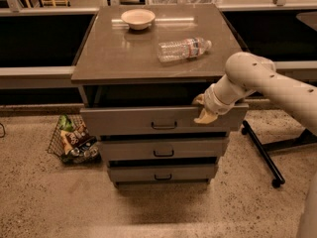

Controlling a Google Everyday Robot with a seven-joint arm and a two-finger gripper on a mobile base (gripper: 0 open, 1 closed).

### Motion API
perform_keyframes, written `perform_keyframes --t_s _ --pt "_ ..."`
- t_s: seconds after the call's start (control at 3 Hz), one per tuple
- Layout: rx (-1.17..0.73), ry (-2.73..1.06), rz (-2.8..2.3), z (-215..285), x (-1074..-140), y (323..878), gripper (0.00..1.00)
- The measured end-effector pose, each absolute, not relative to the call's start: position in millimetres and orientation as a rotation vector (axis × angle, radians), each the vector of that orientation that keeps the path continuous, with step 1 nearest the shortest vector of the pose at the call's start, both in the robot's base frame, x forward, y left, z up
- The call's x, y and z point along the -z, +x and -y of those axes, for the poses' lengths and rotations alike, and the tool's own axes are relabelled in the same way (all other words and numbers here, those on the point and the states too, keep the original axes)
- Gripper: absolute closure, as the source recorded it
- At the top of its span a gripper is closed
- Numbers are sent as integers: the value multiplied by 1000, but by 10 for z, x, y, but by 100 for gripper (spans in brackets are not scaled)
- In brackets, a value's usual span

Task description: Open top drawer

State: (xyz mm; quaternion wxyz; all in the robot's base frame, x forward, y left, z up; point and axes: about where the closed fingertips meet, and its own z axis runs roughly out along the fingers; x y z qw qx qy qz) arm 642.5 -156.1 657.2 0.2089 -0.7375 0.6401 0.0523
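Observation:
The top drawer (163, 120) is the widest grey-brown front under the tabletop, with a thin black centre pull handle (164, 127). It stands pulled out a little, with a dark gap above it. My gripper (201, 109) is at the top edge of this drawer front, right of the handle. One yellowish finger (198, 100) sits behind the edge and the other finger (206, 117) lies on the front face, so it straddles and holds the edge. My white arm (267, 83) reaches in from the right.
The middle drawer (163, 150) and the bottom drawer (162, 172) sit below. A bowl (138, 18) and a lying plastic bottle (184, 48) are on the tabletop (124, 53). A wire basket of snacks (74, 140) stands on the floor at left. A black chair leg with a wheel (265, 157) is at right.

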Motion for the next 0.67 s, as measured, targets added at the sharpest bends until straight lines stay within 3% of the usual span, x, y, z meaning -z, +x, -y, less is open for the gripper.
perform_keyframes --t_s 0.33,0.67 --pt "-145 -2052 -1781 1561 -6640 6426 92" --pt "-145 -2052 -1781 1561 -6691 6426 100"
